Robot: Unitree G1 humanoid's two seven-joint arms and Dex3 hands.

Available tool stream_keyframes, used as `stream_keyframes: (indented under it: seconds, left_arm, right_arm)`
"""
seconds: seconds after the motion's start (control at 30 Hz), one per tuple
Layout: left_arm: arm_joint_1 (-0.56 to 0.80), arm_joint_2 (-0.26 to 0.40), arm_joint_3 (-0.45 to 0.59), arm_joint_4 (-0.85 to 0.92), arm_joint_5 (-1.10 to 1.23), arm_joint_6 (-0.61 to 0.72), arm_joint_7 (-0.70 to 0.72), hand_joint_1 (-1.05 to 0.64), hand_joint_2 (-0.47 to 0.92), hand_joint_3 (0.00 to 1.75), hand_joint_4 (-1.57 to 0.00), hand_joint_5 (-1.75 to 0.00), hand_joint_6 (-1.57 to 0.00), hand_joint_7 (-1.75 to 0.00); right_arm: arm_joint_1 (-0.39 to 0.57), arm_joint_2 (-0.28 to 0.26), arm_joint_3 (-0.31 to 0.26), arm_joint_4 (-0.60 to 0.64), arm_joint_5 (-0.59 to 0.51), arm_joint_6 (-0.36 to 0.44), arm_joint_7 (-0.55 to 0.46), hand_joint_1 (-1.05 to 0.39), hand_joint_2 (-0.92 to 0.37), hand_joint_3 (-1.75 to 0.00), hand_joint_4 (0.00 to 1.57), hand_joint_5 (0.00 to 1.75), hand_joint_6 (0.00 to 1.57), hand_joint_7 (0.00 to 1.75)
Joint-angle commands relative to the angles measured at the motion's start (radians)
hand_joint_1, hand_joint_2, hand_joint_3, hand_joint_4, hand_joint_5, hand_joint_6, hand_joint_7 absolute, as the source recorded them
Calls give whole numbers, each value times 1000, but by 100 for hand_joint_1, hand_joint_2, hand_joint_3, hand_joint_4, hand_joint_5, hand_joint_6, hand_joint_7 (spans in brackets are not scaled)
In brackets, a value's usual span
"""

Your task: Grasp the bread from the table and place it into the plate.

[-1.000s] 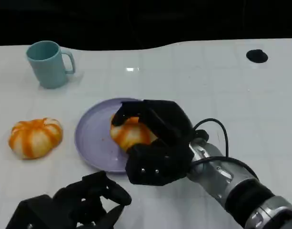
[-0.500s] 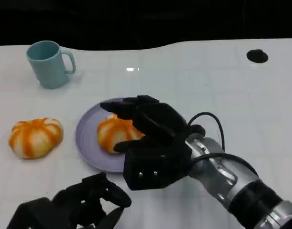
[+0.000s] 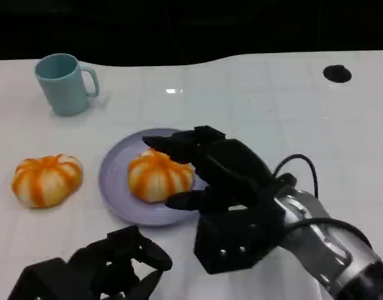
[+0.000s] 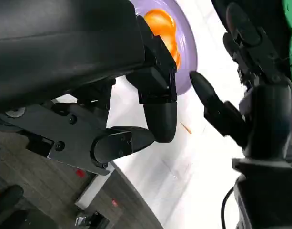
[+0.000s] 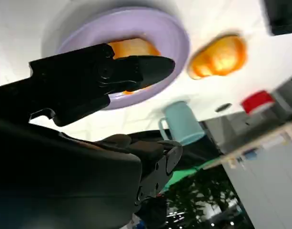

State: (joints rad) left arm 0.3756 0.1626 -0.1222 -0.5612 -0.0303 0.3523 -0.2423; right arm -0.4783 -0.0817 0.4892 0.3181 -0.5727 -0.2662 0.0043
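Observation:
An orange-striped bread (image 3: 155,177) lies on the purple plate (image 3: 114,181) at the table's middle. My right hand (image 3: 223,181) sits just right of it, fingers spread on either side of the bread and holding nothing. In the right wrist view its fingers (image 5: 93,76) reach over the plate (image 5: 172,36) and the bread (image 5: 132,47). A second striped bread (image 3: 46,180) rests on the table left of the plate. My left hand (image 3: 100,270) stays low at the front left, fingers curled in, with nothing in it. The left wrist view shows the plate (image 4: 187,52), bread (image 4: 161,23) and right hand (image 4: 248,100).
A teal mug (image 3: 65,83) stands at the back left. A small black round mark (image 3: 337,73) sits at the table's back right. White tabletop lies open to the right of the plate.
My right hand shifted the bread slightly leftward on the plate, let it go and drew back toward the front right. The left hand has not moved.

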Motion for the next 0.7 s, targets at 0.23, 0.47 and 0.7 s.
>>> stream_keyframes:
  seconds: [0.23,0.47,0.7]
  left_arm:
    - [11,9,-9,1,17,-22,13,-25,75,78,-73,-175,-61,-136]
    - [18,17,-22,0,47,-46,12,-24,75,79,-69,-175,-61,-133]
    - [12,23,-24,6,64,-53,13,-25,76,73,-63,-175,-61,-131]
  right_arm:
    - [228,-85,-119,-263,137,-79,33,-55,-92,-23,18,100,52,18]
    - [347,-132,-201,-321,205,-177,22,-45,-92,-15,37,116,57,53]
    - [429,-175,-285,-323,283,-284,35,-26,-56,-80,63,138,65,101]
